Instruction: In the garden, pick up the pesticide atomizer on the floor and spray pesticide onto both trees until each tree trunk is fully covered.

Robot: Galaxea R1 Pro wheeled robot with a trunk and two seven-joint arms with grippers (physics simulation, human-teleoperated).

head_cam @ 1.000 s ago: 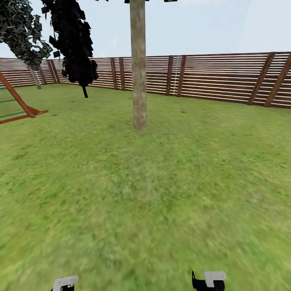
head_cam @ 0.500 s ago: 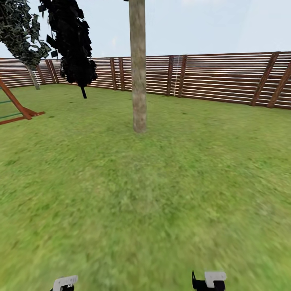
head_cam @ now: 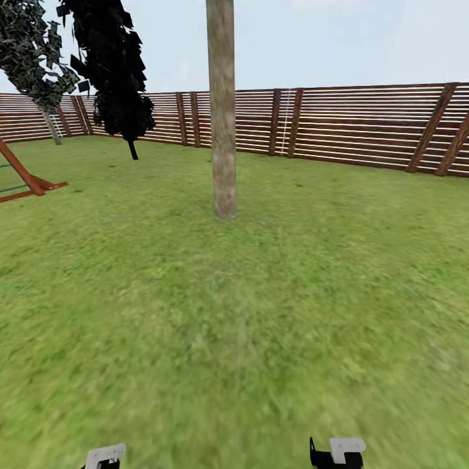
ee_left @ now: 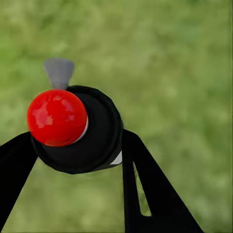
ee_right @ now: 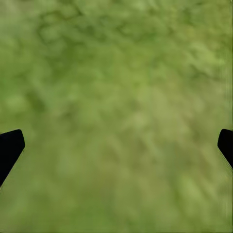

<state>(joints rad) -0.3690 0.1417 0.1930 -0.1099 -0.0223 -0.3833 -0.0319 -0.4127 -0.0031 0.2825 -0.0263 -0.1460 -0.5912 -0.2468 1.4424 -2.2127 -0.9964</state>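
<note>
Head view had crept nearer the tree trunk point(head_cam: 222, 117), left jaws clamping the pesticide atomizer point(ee_left: 77, 131), right jaws spread empty.

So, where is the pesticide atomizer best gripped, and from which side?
Grip the pesticide atomizer by its round black body, with one finger on each opposite flank, as the left gripper does. The body is wide and even. The red knob and the grey tab stick out and should stay free.

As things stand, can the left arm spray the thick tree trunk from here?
Probably not. The left tool is shut on the pesticide atomizer, but the tree trunk stands well ahead across open grass. Nothing blocks the way.
</note>
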